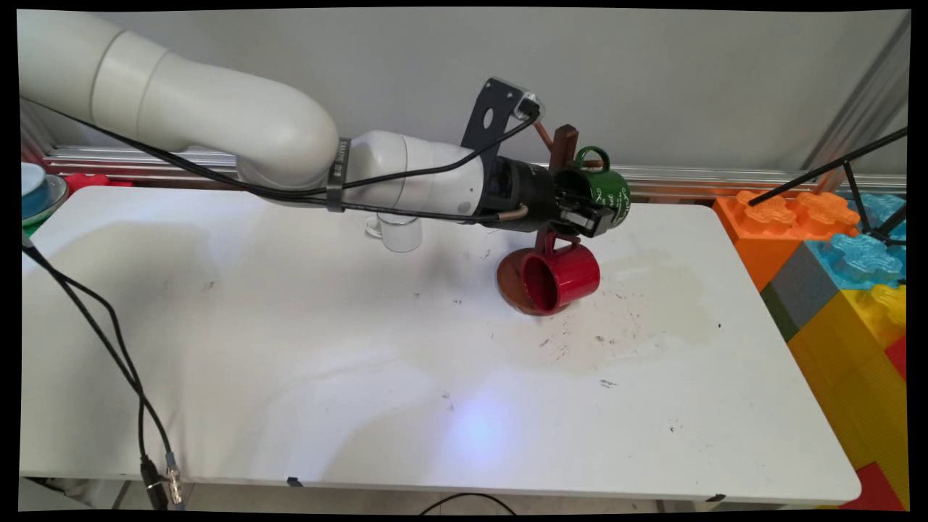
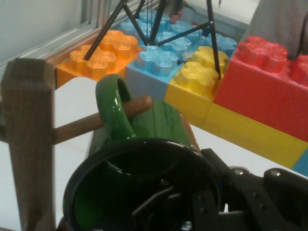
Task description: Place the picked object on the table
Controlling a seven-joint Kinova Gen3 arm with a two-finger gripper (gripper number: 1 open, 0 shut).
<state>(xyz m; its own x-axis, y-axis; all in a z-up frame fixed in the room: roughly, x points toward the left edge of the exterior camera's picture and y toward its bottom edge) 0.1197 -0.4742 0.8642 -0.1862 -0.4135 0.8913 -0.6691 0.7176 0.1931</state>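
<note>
1. A clear glass (image 1: 397,232) stands on the table (image 1: 290,348), left of the wooden mug rack (image 1: 564,145).
2. A red mug (image 1: 562,279) hangs low on the rack.
3. The gripper (image 1: 591,210) clamps the green mug's (image 1: 605,192) rim, its handle (image 2: 115,113) looped over a rack peg (image 2: 103,120).
4. Toy blocks (image 1: 834,246) stand right of the rack.

clear glass cup (image 1: 397,233) behind the arm, big toy bricks (image 1: 834,254) at the table's (image 1: 290,348) right end

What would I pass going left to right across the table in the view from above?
Blue dish at the left edge → clear glass mug → red mug hanging low on the wooden rack → green mug in the gripper → big toy blocks.
</note>
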